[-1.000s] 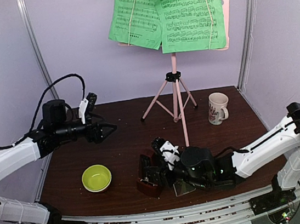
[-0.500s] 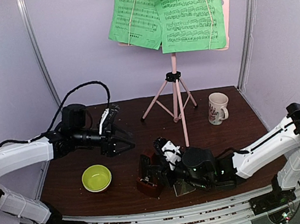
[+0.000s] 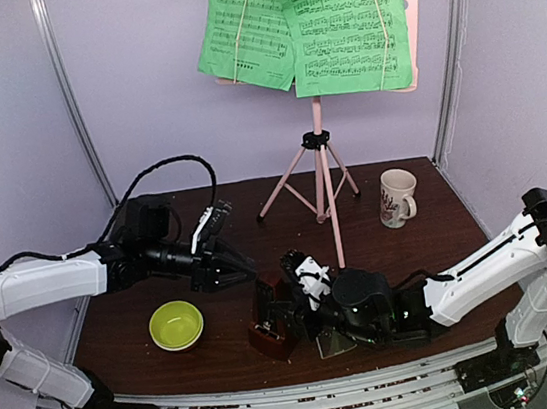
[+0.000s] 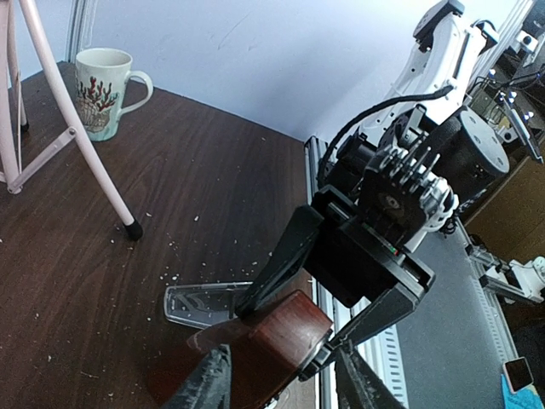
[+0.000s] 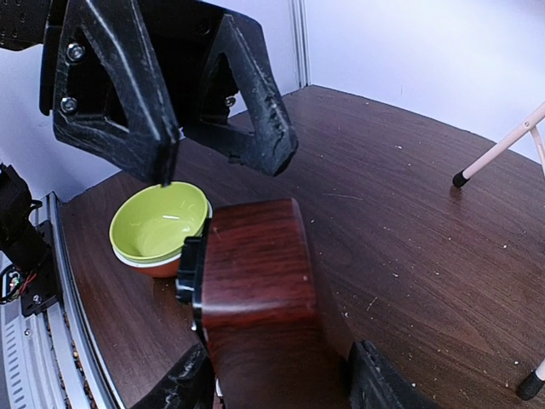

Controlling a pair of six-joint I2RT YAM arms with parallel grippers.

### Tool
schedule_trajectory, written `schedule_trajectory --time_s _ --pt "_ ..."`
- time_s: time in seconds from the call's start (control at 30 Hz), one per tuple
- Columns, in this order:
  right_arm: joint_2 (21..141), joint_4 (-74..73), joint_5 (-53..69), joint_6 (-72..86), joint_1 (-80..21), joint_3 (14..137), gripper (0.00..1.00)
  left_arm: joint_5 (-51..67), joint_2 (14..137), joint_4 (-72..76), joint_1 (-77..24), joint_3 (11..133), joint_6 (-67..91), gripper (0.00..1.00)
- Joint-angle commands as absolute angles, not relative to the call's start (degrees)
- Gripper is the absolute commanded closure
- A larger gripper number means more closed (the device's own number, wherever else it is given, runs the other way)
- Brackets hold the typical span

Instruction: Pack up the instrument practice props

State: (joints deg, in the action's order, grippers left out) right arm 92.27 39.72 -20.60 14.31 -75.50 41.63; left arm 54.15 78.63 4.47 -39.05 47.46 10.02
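Observation:
The dark red metronome [image 3: 269, 330] stands at the table's front middle, and my right gripper [image 3: 284, 312] is shut on its sides [image 5: 255, 298]. My left gripper [image 3: 240, 267] has come in from the left. Its open fingers [image 4: 209, 383] are just short of the metronome's top [image 4: 272, 336], and the right one stands clear of the wood. The clear plastic cover [image 4: 200, 305] lies flat on the table just right of the metronome. At the back stands the pink music stand [image 3: 326, 182], upright, with green sheet-music pages [image 3: 300, 24] on its desk.
A yellow-green bowl [image 3: 176, 325] sits left of the metronome, close to my left arm. A white mug [image 3: 397, 196] stands at the back right. The stand's tripod legs [image 4: 85, 145] spread over the table's middle. The rail edge runs along the front.
My left arm has swung right and down from the table's left side toward the metronome, and its jaws have narrowed. The right arm and the metronome have stayed put.

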Motion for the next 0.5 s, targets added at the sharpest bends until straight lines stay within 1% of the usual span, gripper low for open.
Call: schedule_trajectory --time_s 0.0,0.23,0.47 --pt "93.0 38.8 -23.2 16.0 -75.2 42.8 0.45 56.5 79.6 6.6 -39.8 48.3 9.7 0.59" --pt "93.7 38.0 -24.4 16.6 -75.2 44.0 0.44 57.0 79.5 6.6 -40.0 48.3 9.6 0.66" --pt "94.5 37.0 -24.5 17.1 -74.6 45.3 0.44 56.8 79.5 6.4 -40.1 48.3 9.5 0.67"
